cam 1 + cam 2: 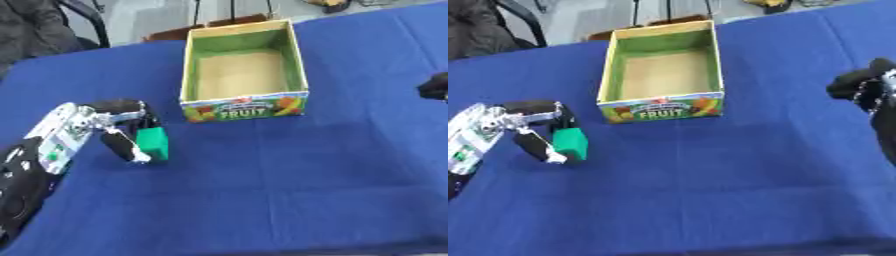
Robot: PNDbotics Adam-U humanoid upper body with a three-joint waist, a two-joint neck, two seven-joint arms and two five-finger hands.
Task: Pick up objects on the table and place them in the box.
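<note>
My left hand (122, 131) pinches one green block (153, 143) low over the blue-clothed counter (289, 190), left of the single open cardboard fruit box (244, 111). My right hand (859, 86) hangs curled at the right edge, holding nothing.

A silver-and-white left forearm with small green markings, a black upper section and black fingers on the left hand (122, 131) tipped in white was seen, while the right hand (864, 85) was mostly black.
</note>
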